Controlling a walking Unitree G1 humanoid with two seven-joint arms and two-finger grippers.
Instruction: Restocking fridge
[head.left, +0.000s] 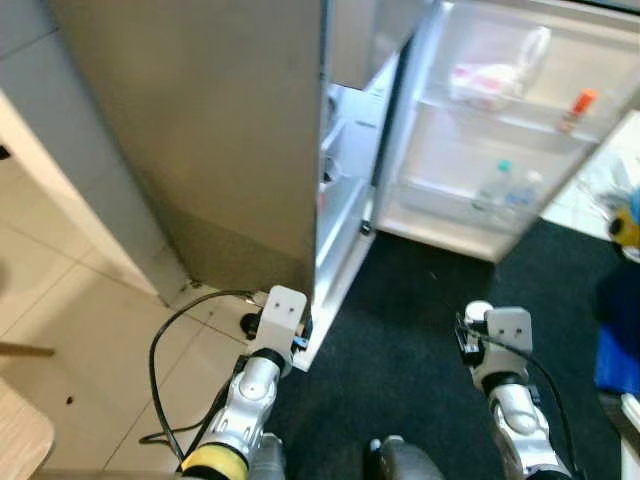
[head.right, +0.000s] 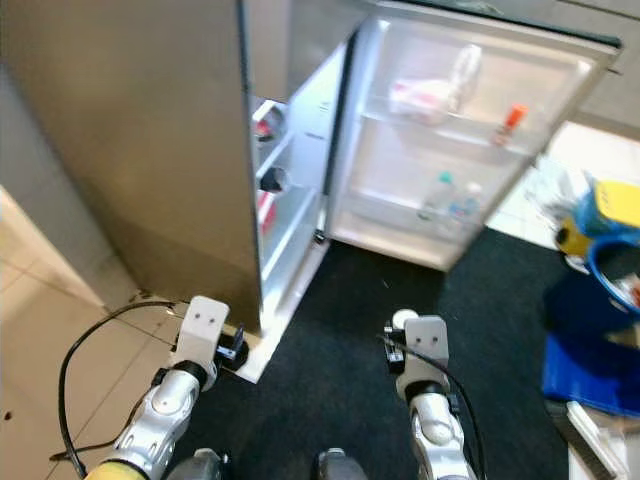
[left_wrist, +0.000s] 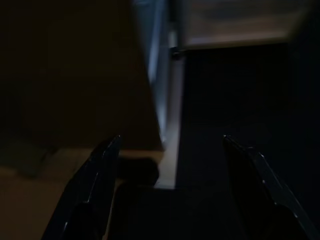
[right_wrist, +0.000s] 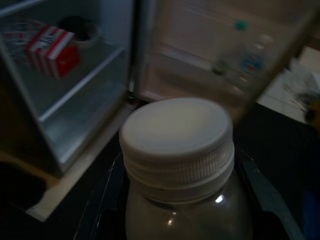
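The fridge (head.left: 230, 150) stands open, and its door (head.left: 500, 130) is swung out to the right. My right gripper (right_wrist: 182, 200) is shut on a clear bottle with a white screw cap (right_wrist: 177, 135). It holds the bottle low over the black mat, in front of the open fridge. The cap (head.left: 478, 312) peeks out beside the right wrist. My left gripper (left_wrist: 172, 142) is open and empty, low by the fridge's bottom front corner. Inside the fridge a red and white carton (right_wrist: 55, 45) sits on a shelf.
The door shelves hold water bottles (head.left: 505, 190), an orange-capped bottle (head.left: 578, 108) and a white bag (head.left: 490, 80). A black mat (head.left: 400, 300) lies before the fridge, with tile floor (head.left: 80, 300) on the left. A black cable (head.left: 160, 350) loops there. Blue and yellow items (head.right: 600, 250) crowd the right.
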